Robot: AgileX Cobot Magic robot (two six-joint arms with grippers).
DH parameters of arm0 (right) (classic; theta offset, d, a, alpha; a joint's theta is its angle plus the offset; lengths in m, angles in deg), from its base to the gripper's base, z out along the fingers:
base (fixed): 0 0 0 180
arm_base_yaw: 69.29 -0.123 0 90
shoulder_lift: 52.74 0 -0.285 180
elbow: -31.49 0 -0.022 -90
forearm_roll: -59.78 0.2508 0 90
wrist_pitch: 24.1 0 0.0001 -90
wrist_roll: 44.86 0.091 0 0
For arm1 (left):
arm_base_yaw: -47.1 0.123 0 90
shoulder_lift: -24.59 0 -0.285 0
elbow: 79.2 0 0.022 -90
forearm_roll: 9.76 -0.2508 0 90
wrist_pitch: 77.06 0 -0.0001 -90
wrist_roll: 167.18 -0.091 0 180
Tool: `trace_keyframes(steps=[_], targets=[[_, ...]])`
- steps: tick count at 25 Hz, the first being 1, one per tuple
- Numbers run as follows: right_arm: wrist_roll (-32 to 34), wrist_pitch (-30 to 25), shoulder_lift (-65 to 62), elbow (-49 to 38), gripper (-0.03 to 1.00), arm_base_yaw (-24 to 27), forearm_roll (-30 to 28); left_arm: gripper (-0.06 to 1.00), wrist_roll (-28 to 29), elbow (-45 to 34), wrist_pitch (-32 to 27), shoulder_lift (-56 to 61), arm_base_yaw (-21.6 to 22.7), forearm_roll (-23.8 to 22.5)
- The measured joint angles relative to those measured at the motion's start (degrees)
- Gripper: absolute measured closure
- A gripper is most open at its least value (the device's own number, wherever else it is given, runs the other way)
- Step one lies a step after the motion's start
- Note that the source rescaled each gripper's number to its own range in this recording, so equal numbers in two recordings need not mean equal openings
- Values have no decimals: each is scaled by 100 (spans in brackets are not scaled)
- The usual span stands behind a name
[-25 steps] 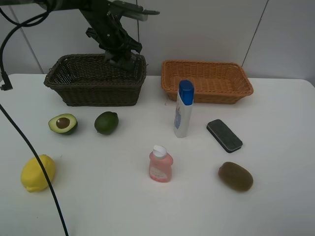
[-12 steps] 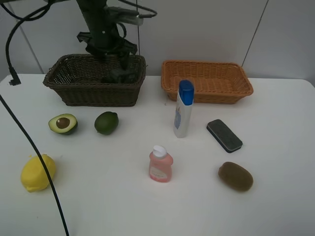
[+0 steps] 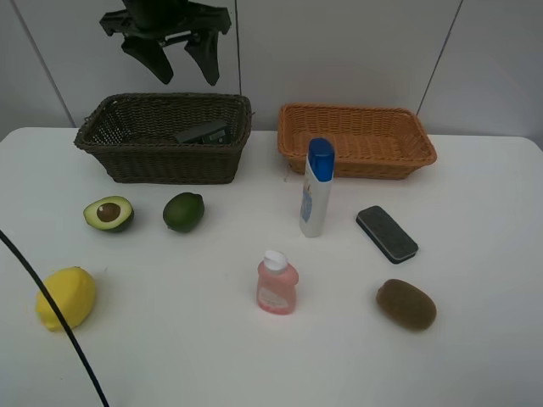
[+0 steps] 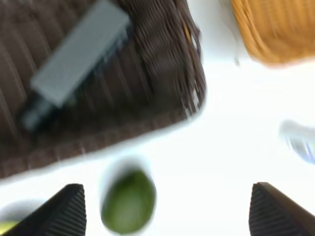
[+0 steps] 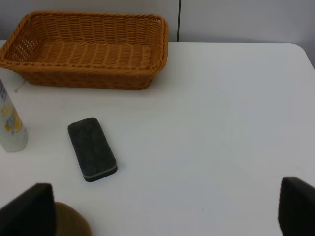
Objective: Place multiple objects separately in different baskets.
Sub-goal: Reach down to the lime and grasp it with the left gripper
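Note:
The dark green pump bottle point(image 3: 202, 133) lies on its side inside the dark brown basket point(image 3: 114, 140). My left gripper point(image 3: 181, 71) hangs open and empty high above that basket. Its wrist view is blurred but shows the pump bottle point(image 4: 74, 56) in the dark brown basket point(image 4: 162, 73), with the lime point(image 4: 128, 201) below. On the table lie the avocado point(image 3: 109, 213), lime point(image 3: 183, 211), lemon point(image 3: 65, 298), pink bottle point(image 3: 277, 283), white blue-capped bottle point(image 3: 316, 188), eraser point(image 3: 387, 233) and kiwi point(image 3: 406, 304). The orange basket point(image 3: 356, 161) holds nothing. My right gripper point(image 5: 162, 216) stands open high above the table and is out of the exterior view.
A black cable point(image 3: 51, 297) runs down the table's left side past the lemon. The two baskets stand side by side along the back wall. In the right wrist view the orange basket point(image 5: 88, 78), white bottle point(image 5: 10, 123) and kiwi point(image 5: 71, 221) show.
My left gripper opened over the dark brown basket, let go of the dark green pump bottle, which now lies inside, and rose well above the basket. The right arm has not moved.

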Motion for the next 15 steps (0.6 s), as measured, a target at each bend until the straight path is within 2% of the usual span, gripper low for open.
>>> trace_keyframes(steps=[4, 8, 12, 15], targets=[[0, 0, 0, 0, -3, 0, 0, 21, -274, -1585, 11, 1097, -191, 43], [0, 0, 0, 0, -3, 0, 0, 21, -644, -2915, 4, 1594, -230, 21], [0, 0, 0, 0, -3, 0, 0, 21, -801, -3758, 136, 1606, -230, -53], [0, 0, 0, 0, -3, 0, 0, 17, -836, -4090, 739, 1535, -230, -123]])
